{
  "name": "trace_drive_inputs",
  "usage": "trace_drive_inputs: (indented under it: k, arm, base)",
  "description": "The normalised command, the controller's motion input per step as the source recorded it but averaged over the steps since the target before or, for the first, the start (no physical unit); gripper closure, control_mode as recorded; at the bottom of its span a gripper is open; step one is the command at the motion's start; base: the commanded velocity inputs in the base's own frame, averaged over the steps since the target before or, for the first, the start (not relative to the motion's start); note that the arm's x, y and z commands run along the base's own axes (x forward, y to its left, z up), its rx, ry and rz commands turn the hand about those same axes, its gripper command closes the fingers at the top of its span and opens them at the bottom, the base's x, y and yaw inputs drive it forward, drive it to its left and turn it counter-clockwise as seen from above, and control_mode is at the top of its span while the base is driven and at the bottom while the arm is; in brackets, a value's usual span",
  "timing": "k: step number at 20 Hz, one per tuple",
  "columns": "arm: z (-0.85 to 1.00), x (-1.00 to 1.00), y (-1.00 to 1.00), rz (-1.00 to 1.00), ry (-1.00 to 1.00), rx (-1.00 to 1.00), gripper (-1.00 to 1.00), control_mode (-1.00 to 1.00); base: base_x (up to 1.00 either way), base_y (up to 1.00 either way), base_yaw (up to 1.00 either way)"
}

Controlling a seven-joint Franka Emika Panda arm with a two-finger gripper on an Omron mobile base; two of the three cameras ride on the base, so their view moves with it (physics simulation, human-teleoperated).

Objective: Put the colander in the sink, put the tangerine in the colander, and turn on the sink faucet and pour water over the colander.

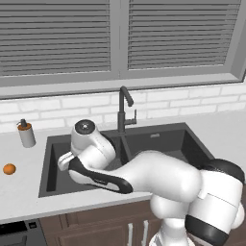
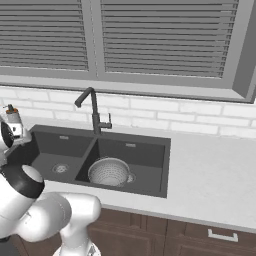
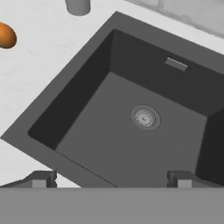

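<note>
Hand view: my pincer [image 3: 111, 179] looks down into the left basin of the sink [image 3: 65, 83], fingertips [image 3: 40, 180] set wide apart with nothing between them.
Pincer state: fully spread, empty.
Colander: already sitting in the right basin, seen from the right base view [image 2: 110, 171], upright, beside that basin's drain.
Tangerine: on the worktop [image 1: 19, 185] left of the sink, well clear of the rim; left base view puts it [image 1: 9, 168] near the soap dispenser [image 1: 27, 134] but apart from it.
Bearing from pincer: in the hand view the tangerine [image 3: 6, 35] sits at the upper left corner, so it lies beyond the basin's left rim, up and to the left of where the tips point.
Long axis: none that matters, it is a ball; any approach angle should serve.
Next move, as I judge it: swing left over the rim and come down on the fruit.
Faucet: spout [image 1: 124, 106] stands behind the divider, no water running.
</note>
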Motion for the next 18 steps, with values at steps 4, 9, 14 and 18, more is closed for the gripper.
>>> trace_drive_inputs:
  k: [4, 9, 14, 18]
  arm:
    - [-0.07, -0.25, 0.16, 0.12, -0.03, 0.0, -1.0, -1.0]
    - [0.0, -0.02, 0.49, 0.1, 0.02, 0.0, -1.0, -1.0]
    - [0.0, 0.0, 0.59, 0.07, 0.07, 0.0, -1.0, -1.0]
    - [0.0, 0.0, 0.59, 0.06, 0.09, 0.0, -1.0, -1.0]
  base:
    - [0.0, 0.0, 0.0]
    - [0.0, 0.0, 0.0]
    - [0.0, 0.0, 0.0]
    - [0.0, 0.0, 0.0]
